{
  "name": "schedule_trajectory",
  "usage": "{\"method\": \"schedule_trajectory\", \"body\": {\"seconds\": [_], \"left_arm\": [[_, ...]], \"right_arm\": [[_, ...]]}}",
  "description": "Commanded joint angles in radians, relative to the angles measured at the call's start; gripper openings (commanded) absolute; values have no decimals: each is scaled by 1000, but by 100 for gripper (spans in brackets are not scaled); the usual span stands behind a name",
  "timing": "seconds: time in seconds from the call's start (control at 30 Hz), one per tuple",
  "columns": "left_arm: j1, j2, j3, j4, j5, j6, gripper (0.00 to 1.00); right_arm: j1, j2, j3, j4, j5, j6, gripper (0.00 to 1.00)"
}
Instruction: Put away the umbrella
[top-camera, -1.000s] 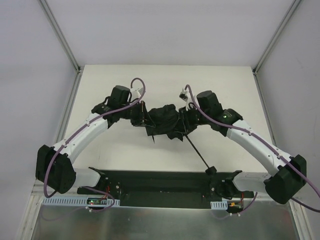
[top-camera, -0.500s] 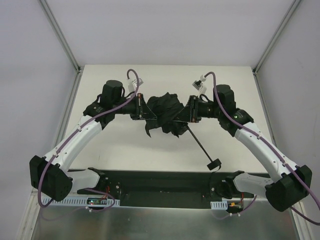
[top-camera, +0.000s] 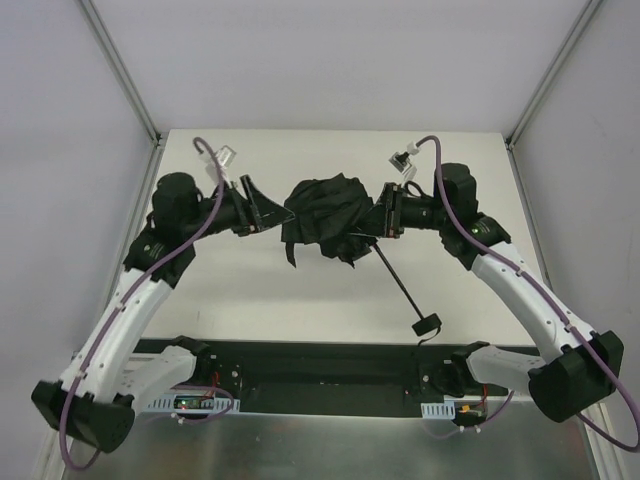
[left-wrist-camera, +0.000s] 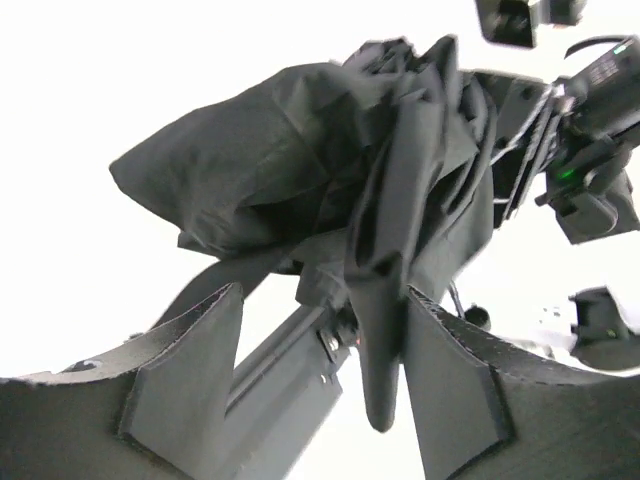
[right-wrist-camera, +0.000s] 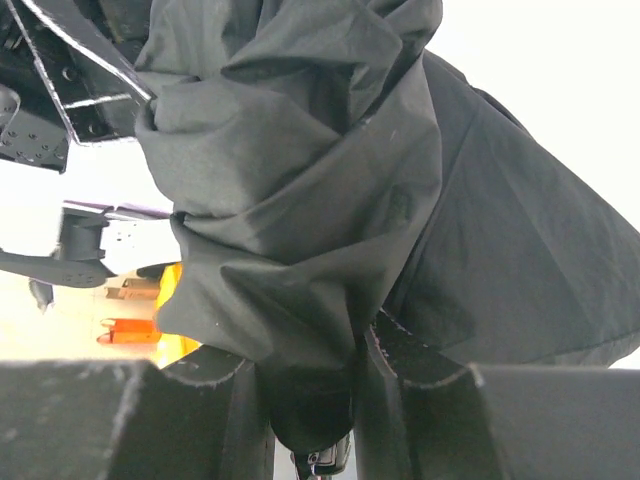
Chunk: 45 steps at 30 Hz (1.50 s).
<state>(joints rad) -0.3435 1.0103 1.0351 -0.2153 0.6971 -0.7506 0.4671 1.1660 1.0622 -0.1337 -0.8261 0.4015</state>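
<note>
The umbrella (top-camera: 325, 215) is a crumpled black fabric bundle hanging above the white table between both arms. Its thin shaft (top-camera: 397, 282) slants down to the right and ends in the knob handle (top-camera: 427, 324). My right gripper (top-camera: 378, 222) is shut on the bundle's right side, and black cloth (right-wrist-camera: 300, 200) is pinched between its fingers (right-wrist-camera: 420, 400). My left gripper (top-camera: 272, 212) stands open just left of the fabric. In the left wrist view the umbrella (left-wrist-camera: 330, 170) fills the middle, and a narrow fabric flap (left-wrist-camera: 378, 350) dangles between the spread fingers (left-wrist-camera: 190, 370), close to the right one.
A black base plate (top-camera: 320, 365) runs along the near table edge between the arm bases. Metal frame posts (top-camera: 130, 85) rise at the table's back corners, with grey walls on both sides. The right arm's wrist (left-wrist-camera: 590, 150) shows beyond the umbrella in the left wrist view.
My left gripper has opened, let go of the umbrella and drawn back to the left. The right gripper keeps its hold, and the umbrella has risen toward the back of the table.
</note>
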Motion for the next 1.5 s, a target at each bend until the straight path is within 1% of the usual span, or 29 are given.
{"method": "schedule_trajectory", "body": {"seconds": [0.0,0.03,0.07,0.1,0.13,0.23,0.3,0.37,0.4,0.43,0.53,0.6,0.63,0.67,0.73,0.8,0.83,0.9,1.03,1.07,1.1,1.17,1.23,1.27,1.3,1.33,1.37,1.4,1.47], "left_arm": [[37,-211,-53,33,-229,-10,54],[37,-252,-84,31,-269,-32,53],[37,-274,-114,31,-295,-48,57],[38,-288,-136,28,-300,-55,64],[40,-291,-150,19,-292,-61,68],[43,-250,-165,11,-214,-93,69],[43,-205,-171,110,-106,-102,75],[41,-135,-167,203,48,-122,89],[38,-100,-146,208,91,-124,97],[35,-67,-138,206,117,-124,99],[29,-29,-130,211,122,-118,98],[26,-16,-129,211,139,-116,87],[21,-9,-133,211,151,-121,80],[18,-4,-141,211,169,-128,69],[5,-7,-162,211,191,-122,40],[5,-32,-188,211,194,-119,3],[6,-45,-204,208,187,-118,0],[6,-76,-225,194,168,-110,0],[8,-136,-224,71,110,-64,0],[12,-150,-219,56,104,-46,2],[15,-166,-210,44,91,-27,15],[21,-197,-189,25,76,5,17],[29,-208,-159,-13,71,25,24],[31,-208,-138,-36,71,34,34],[32,-197,-118,-61,73,42,49],[32,-191,-103,-71,77,45,70],[32,-182,-86,-81,76,42,94],[32,-171,-70,-82,76,33,99],[32,-147,-26,-81,77,19,99]], "right_arm": [[-16,4,67,126,-128,68,0],[-18,6,73,126,-139,77,0],[-24,11,81,125,-143,92,0],[-30,15,87,126,-156,105,0],[-30,18,97,126,-165,117,0],[-33,26,125,129,-194,145,0],[-39,27,133,128,-203,155,0],[-42,32,137,128,-212,168,0],[-44,37,140,129,-218,177,0],[-42,41,142,129,-229,186,0],[-42,47,143,174,-235,214,0],[-47,55,147,175,-243,224,0],[-50,58,148,175,-242,224,0],[-50,58,144,177,-237,226,0],[-51,66,139,180,-229,230,0],[-56,78,139,178,-219,229,0],[-61,83,136,180,-220,234,0],[-68,99,133,178,-231,243,0],[-77,149,133,183,-277,270,0],[-79,159,128,183,-291,276,0],[-79,170,121,181,-301,275,0],[-81,190,105,175,-317,260,0],[-81,214,93,160,-323,244,0],[-81,222,90,143,-321,223,0],[-79,233,84,138,-320,211,0],[-78,239,78,138,-317,194,0],[-79,248,81,84,-314,166,0],[-79,257,82,56,-309,142,0],[-76,262,71,49,-308,129,0]]}}
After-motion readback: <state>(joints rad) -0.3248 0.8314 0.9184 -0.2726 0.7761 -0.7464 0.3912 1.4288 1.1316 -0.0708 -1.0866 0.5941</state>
